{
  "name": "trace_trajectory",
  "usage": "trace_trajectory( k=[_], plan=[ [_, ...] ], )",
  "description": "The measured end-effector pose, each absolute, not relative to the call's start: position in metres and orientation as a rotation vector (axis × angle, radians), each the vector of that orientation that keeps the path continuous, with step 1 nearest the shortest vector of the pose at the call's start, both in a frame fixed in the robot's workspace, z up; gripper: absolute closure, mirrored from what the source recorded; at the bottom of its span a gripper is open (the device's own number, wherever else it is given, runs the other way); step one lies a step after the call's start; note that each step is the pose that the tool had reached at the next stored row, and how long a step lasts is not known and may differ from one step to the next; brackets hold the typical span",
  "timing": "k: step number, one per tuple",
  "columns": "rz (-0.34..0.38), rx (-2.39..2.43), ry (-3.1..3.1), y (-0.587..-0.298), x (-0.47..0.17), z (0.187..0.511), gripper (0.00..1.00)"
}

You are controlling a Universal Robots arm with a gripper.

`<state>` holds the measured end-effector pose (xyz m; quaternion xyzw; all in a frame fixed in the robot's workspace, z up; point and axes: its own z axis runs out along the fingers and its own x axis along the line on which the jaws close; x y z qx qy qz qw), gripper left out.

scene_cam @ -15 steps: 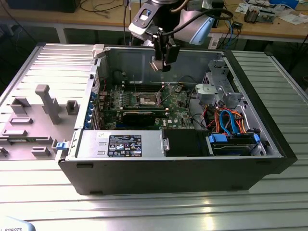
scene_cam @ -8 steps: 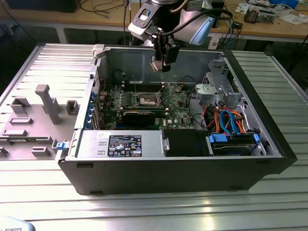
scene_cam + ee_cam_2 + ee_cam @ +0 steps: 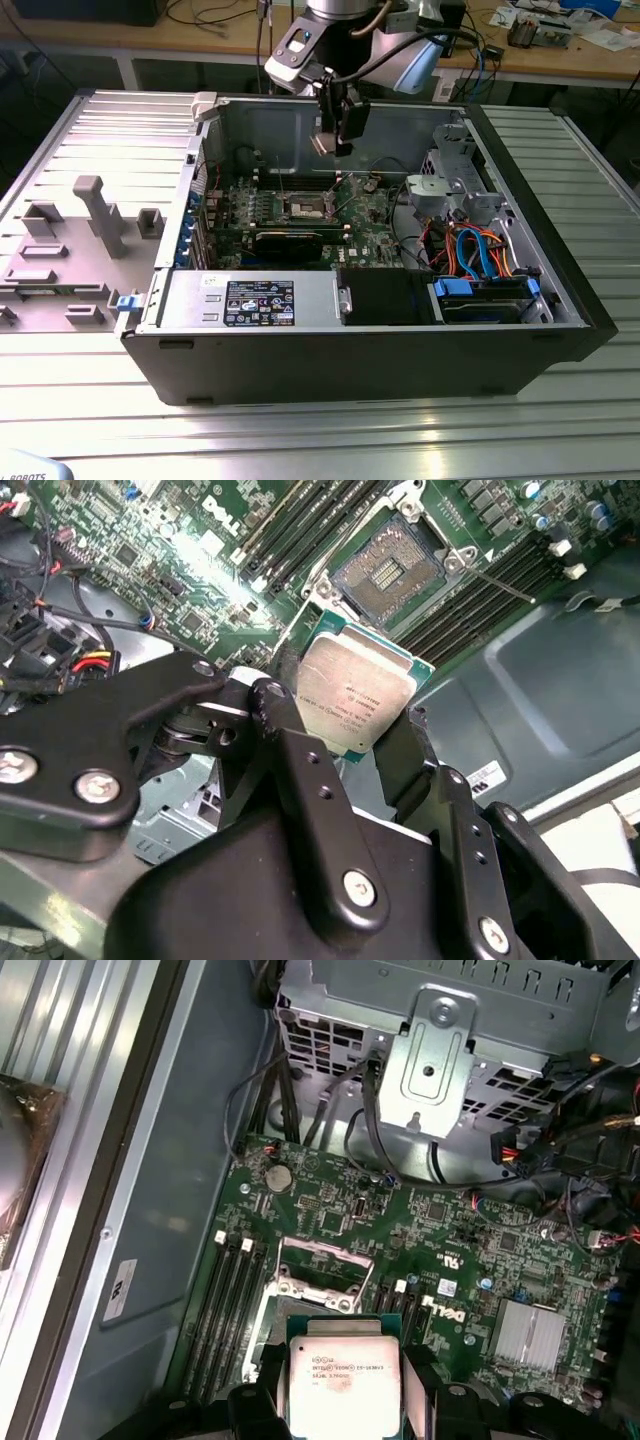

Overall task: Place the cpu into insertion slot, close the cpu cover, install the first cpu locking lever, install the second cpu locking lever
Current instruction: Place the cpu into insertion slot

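High above the green motherboard, I hold the cpu clenched by its edges in the gripper, well clear of the uncovered insertion slot, which I judge leaves its underside free and the socket unscraped.

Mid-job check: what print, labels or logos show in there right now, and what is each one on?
Grey top of the cpu, clamped in the gripper: several lines of print, too small to read.
Green motherboard: white maker's logo, not quoted; other markings too small.
Black label on the power supply: too small to read.
White sticker on the case wall: blurred, unreadable.
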<state>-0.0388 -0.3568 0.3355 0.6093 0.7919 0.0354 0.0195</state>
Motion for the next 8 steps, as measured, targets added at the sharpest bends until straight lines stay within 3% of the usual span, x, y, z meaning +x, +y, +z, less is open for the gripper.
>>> trace_trajectory(
  k=[8],
  plan=[
    [0.105,1.99,2.376,-0.3568,-0.0406,0.3237,0.45]
  ],
)
